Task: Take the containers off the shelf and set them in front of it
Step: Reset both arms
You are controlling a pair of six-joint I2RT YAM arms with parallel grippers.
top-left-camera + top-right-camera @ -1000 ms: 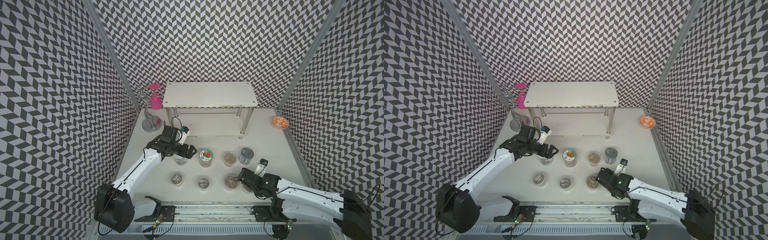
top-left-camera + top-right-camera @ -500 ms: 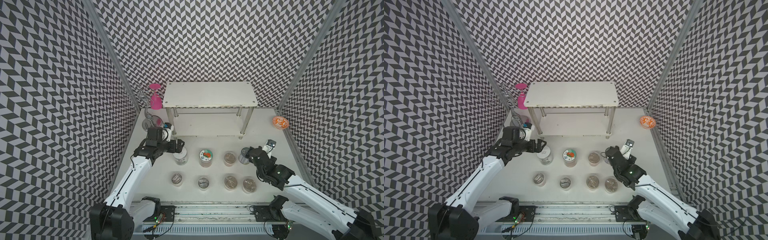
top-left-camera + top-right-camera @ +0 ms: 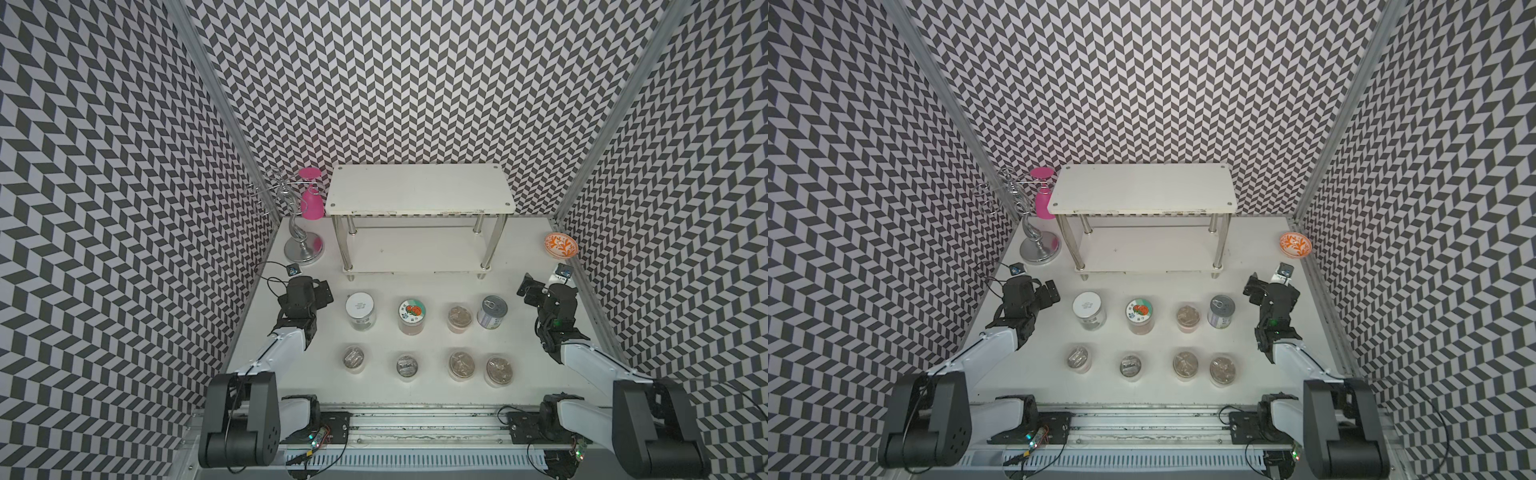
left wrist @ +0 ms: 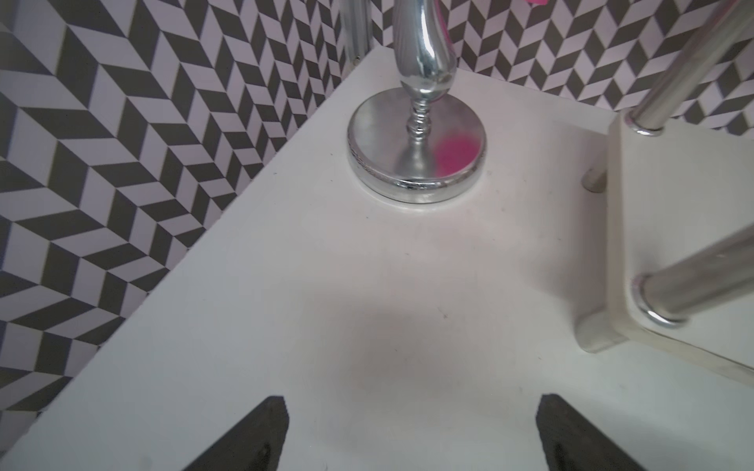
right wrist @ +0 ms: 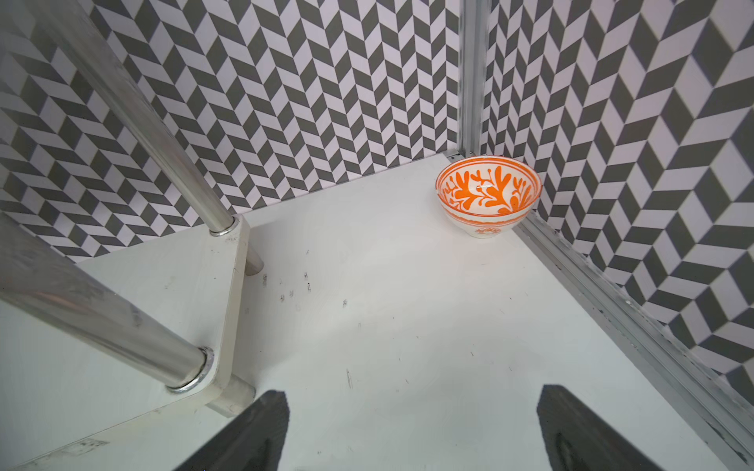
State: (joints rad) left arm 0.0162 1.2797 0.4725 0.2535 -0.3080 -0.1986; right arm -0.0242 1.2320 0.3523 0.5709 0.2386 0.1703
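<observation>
The white two-tier shelf (image 3: 419, 195) (image 3: 1144, 191) stands at the back with both tiers bare. Several containers stand in two rows in front of it in both top views: a white-lidded jar (image 3: 360, 309), an orange-labelled jar (image 3: 411, 316), a foil-topped cup (image 3: 459, 318) and a tin can (image 3: 492, 311) behind, several foil-topped cups (image 3: 407, 365) in front. My left gripper (image 3: 322, 289) (image 4: 412, 412) is open and empty, left of the white-lidded jar. My right gripper (image 3: 528, 286) (image 5: 412, 407) is open and empty, right of the can. Each wrist view shows a shelf corner (image 4: 636, 244) (image 5: 122, 326).
A silver wire stand (image 3: 301, 245) (image 4: 416, 163) holding a pink upside-down goblet (image 3: 311, 199) stands at the back left. An orange-and-white bowl (image 3: 561, 245) (image 5: 487, 195) sits in the back right corner. Patterned walls close three sides.
My left gripper drew away from the white-lidded jar toward the left wall. My right gripper left the front right cup and swung back to the right of the can.
</observation>
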